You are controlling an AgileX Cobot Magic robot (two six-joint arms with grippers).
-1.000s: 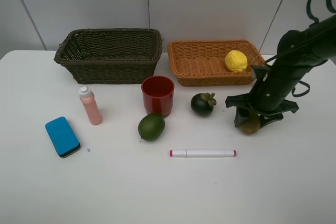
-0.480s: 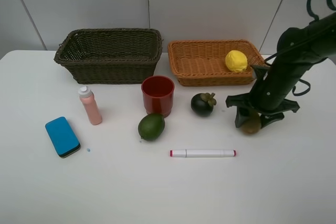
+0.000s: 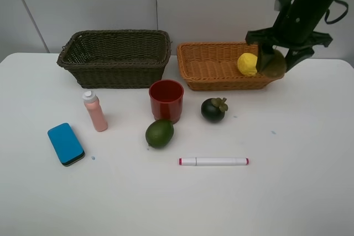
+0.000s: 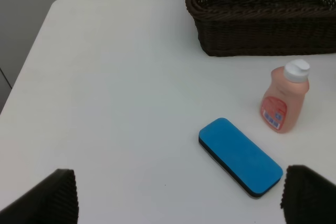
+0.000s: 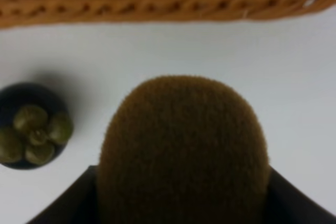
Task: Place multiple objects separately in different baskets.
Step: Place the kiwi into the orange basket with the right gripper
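Surface: white table [image 3: 287,192], grey panel wall behind.
Right gripper [image 3: 275,60]: fingers half closed around the kiwi [image 5: 181,145], which fills the gap between them.
Change: a second ago these fingers sat low on the table with the kiwi; now they are raised clear and the kiwi has come up with them.
Ahead of right fingers: orange basket [image 3: 221,44], with the lemon [image 3: 248,64] inside it, just beside the fingertips.
Under right fingers: wrist view shows bare table and the mangosteen [image 5: 32,132], so the kiwi is probably not over the basket yet.
Left gripper [image 4: 184,198]: spread wide, nothing between the fingers. Eraser [image 4: 240,156] just ahead, bottle [image 4: 284,103] and dark basket [image 4: 262,30] beyond.
Meaning: the lift held. Carry on over the rim, then release.
Untouched: cup [image 3: 166,99], green fruit [image 3: 159,133], marker [image 3: 213,161].
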